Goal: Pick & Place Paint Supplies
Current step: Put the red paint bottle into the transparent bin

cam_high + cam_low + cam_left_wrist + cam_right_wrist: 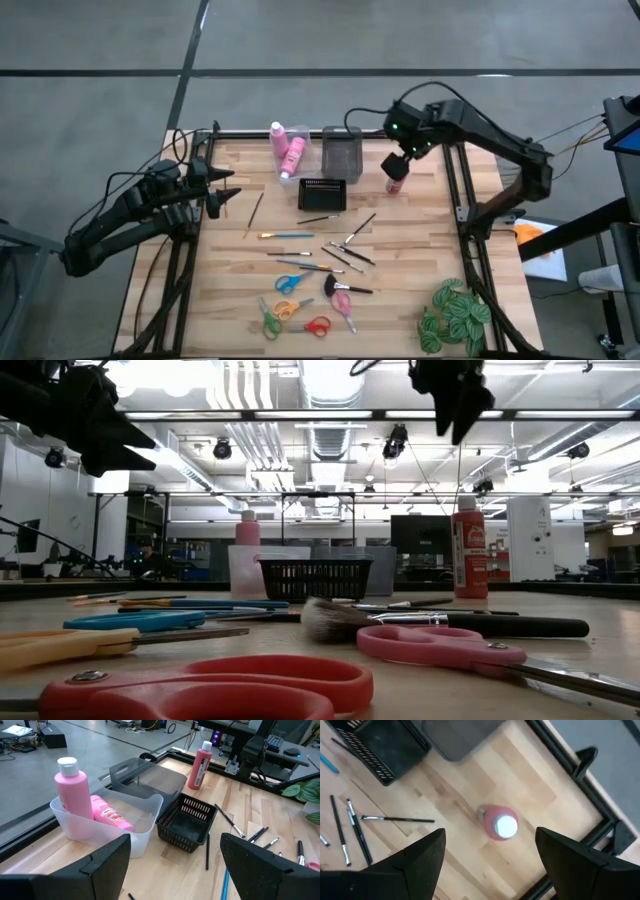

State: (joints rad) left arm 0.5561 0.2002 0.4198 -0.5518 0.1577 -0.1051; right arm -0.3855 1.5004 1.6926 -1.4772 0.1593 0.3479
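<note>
A pink-red bottle (395, 184) with a white cap (506, 826) stands upright on its base at the table's far right. My right gripper (403, 160) hangs open above it, fingers pointing down and clear of the cap, as the low view (455, 405) shows. Two pink bottles sit in a clear bin (145, 827): one upright (72, 790), one lying (111, 815). Several thin brushes (300, 235) and scissors (290, 283) lie flat on the wood. My left gripper (225, 195) waits open at the left edge.
A black mesh basket (322, 193) and a grey bin (342, 150) stand between the clear bin and the lone bottle. A leafy plant (455, 315) sits at the near right corner. A black frame rail (580, 762) runs along the far edge.
</note>
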